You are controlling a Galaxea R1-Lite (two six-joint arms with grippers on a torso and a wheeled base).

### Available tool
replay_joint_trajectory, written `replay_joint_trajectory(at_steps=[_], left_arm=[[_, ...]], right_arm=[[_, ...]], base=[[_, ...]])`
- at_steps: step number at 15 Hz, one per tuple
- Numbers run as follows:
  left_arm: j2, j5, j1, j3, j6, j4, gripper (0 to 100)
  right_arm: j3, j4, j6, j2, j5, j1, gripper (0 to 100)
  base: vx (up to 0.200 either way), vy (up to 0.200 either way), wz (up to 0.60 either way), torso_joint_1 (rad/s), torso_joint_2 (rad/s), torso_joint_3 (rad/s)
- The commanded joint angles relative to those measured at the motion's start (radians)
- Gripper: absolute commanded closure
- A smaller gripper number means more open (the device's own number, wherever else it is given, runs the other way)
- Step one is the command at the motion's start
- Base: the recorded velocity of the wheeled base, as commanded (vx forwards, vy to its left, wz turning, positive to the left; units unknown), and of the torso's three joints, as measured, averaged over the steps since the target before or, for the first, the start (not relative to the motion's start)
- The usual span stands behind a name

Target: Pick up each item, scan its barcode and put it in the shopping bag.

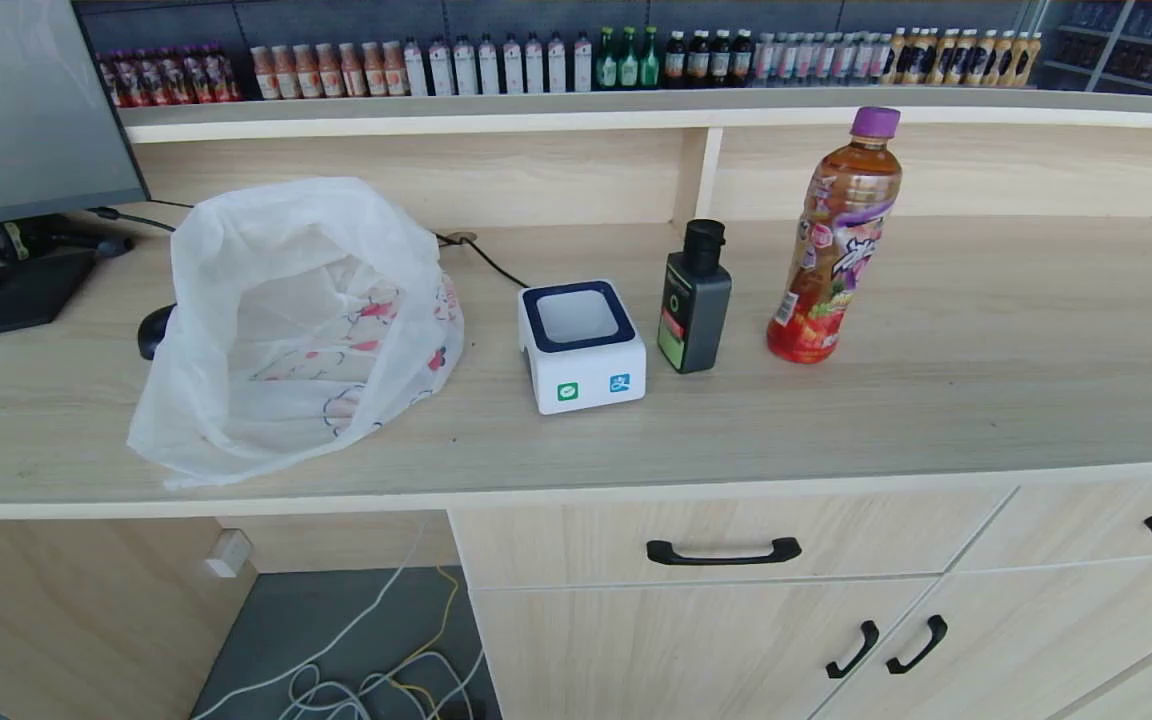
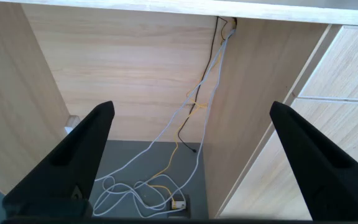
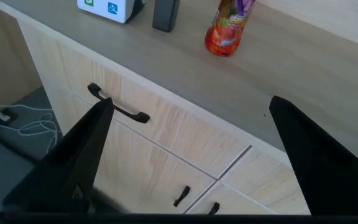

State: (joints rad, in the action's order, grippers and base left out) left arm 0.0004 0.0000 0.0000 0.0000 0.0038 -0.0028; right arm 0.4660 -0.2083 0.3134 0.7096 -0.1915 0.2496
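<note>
Below the counter's front edge, the left gripper (image 2: 191,109) faces the open recess under the worktop, its fingers spread wide apart. Loose cables (image 2: 148,186) trail down the recess's back wall and coil on the floor. The right gripper (image 3: 191,102) is held a little above the counter top at its front edge, looking down over the counter and drawer fronts. Its fingers are also wide apart, with a black drawer handle (image 3: 118,106) showing between them.

On the counter, the white shopping bag (image 1: 296,320) lies slumped at the left, its mouth open toward the front edge. The white scanner (image 1: 581,345) sits just beside the bag, on its right. A dark bottle (image 1: 694,300) stands upright just right of the scanner. The tea bottle (image 1: 836,240) with a purple cap stands upright near it, farther right. Bare worktop stretches from the tea bottle to the right end and along the front edge.

A monitor (image 1: 26,110) stands at the far left, with a black mouse (image 1: 154,330) beside the bag. Behind the counter's raised back ledge, a row of bottles (image 1: 576,60) lines a shelf.
</note>
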Motion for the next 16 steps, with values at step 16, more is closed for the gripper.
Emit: replay_joint_trajectory(at_steps=[16], left_arm=[[0.000,0.000,0.000,0.000,0.001,0.000,0]], right_arm=[[0.114,-0.384,-0.106,0.516,0.145,0.453,0]], base=[[0.000,0.000,0.00,0.000,0.00,0.000]])
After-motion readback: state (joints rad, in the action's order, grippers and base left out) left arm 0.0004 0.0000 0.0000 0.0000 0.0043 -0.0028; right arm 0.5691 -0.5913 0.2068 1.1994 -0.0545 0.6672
